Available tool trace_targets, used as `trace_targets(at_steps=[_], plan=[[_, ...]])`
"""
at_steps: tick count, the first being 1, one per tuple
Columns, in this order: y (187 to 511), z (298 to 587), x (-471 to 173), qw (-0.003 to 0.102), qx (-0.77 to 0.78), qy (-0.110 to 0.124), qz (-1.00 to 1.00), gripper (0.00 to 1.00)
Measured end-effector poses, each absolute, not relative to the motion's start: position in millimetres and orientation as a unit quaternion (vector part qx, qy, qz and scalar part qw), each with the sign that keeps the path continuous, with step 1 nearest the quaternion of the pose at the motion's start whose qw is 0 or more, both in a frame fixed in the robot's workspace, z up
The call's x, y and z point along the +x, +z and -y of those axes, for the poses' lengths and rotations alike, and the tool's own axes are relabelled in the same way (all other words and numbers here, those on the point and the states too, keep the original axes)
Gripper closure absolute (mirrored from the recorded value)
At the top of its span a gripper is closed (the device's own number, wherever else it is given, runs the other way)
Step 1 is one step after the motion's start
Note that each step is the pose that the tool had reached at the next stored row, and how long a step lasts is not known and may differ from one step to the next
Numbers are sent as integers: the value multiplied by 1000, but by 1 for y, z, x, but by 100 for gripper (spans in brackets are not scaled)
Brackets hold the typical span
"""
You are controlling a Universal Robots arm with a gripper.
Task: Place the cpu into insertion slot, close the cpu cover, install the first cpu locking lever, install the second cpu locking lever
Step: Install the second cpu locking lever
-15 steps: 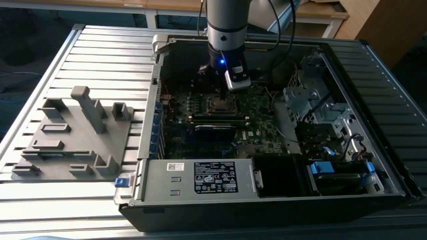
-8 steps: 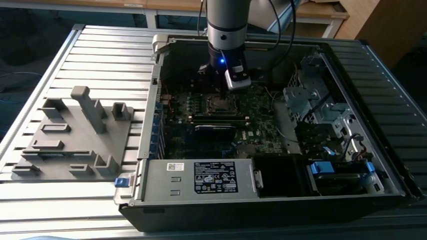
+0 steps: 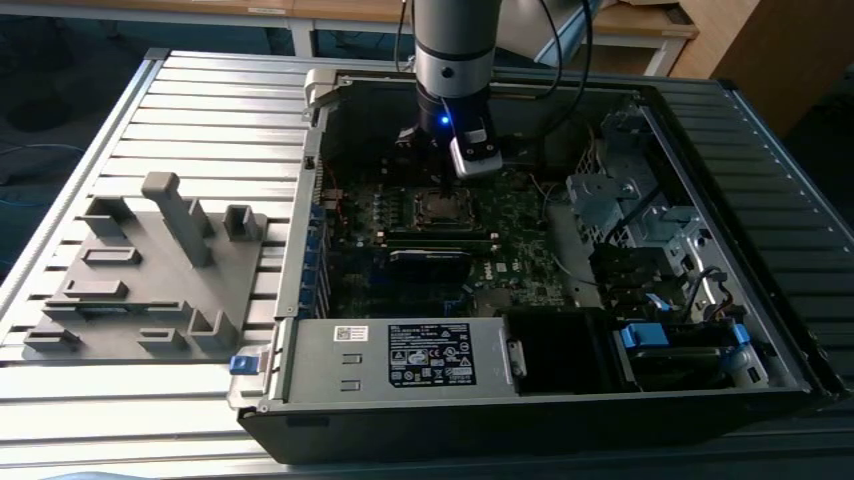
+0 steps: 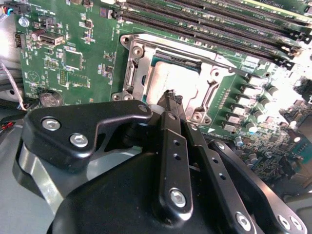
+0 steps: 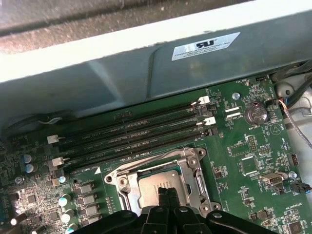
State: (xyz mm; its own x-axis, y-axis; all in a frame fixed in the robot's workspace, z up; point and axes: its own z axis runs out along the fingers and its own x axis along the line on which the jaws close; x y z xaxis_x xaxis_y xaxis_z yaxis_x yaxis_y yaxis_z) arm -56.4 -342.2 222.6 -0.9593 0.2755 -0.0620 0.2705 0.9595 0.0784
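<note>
While the arm reaches down into the open computer case [image 3: 534,400] on the slatted table [image 3: 200,110], the end effector [image 4: 170,97] hangs with its fingers together, their tips right over the cpu [image 4: 178,80]. The chip lies flat in the insertion slot [image 4: 134,73], its grey top showing through the window of the cpu cover [image 4: 209,83], which lies down over the socket. In the first wrist view the fingertips [image 5: 167,192] meet over the near edge of the chip [image 5: 153,180], with the long black memory slots [image 5: 131,134] just beyond. The exterior view takes in what the wrist cameras miss: a grey fixture block [image 3: 147,270] beside the case, on the exterior view's left.
</note>
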Motion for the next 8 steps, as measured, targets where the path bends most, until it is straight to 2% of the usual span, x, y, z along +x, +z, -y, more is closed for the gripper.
trace_targets(at_steps=[8], plan=[[224, 342, -56, 36, 138, 35, -989, 89]])
